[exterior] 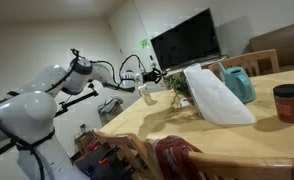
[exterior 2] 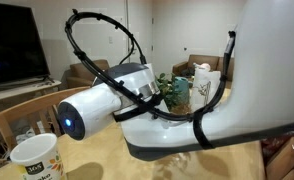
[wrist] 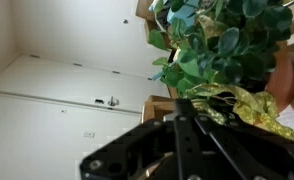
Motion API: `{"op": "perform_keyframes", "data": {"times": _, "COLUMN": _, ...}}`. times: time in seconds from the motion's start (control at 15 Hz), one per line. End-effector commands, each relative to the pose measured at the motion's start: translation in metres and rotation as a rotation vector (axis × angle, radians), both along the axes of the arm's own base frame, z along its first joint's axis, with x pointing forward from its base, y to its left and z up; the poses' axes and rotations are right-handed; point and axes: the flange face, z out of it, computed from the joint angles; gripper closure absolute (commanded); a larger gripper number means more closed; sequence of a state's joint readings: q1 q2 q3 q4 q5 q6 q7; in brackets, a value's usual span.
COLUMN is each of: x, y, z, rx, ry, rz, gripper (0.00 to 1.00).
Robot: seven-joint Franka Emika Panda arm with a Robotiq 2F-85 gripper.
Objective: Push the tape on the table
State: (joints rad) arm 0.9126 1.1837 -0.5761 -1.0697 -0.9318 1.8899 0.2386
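Observation:
I cannot find the tape in any view. The light yellowish table [exterior: 152,122] runs from the front to the far end, and its top also shows in an exterior view [exterior 2: 92,162]. My gripper [exterior: 152,73] hangs over the table's far end, just beside a potted green plant [exterior: 177,86]. In the wrist view the black fingers [wrist: 184,106] meet in a point, shut with nothing between them. The plant's leaves [wrist: 227,45] are right in front of them. The white arm [exterior 2: 137,100] fills most of an exterior view and hides the gripper there.
On the table stand a white paper bag [exterior: 219,96], a teal pitcher [exterior: 239,82], a dark-lidded jar [exterior: 288,102] and a small cup [exterior: 145,95]. A printed paper cup [exterior 2: 37,160] sits near one edge. A TV [exterior: 185,40] and chairs [exterior: 259,60] stand behind.

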Motion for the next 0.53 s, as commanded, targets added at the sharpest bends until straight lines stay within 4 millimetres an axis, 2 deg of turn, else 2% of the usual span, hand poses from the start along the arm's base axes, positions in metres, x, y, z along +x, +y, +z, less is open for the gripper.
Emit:
{"op": "perform_keyframes", "data": {"times": 0.0, "x": 0.000, "y": -0.018, "z": 0.002, "rx": 0.021, "ry": 0.057, "rz": -0.077, "gripper": 1.00}}
{"op": "perform_keyframes", "data": {"times": 0.47, "x": 0.008, "y": -0.030, "z": -0.001, "rx": 0.069, "ry": 0.087, "rz": -0.092, "gripper": 1.00}}
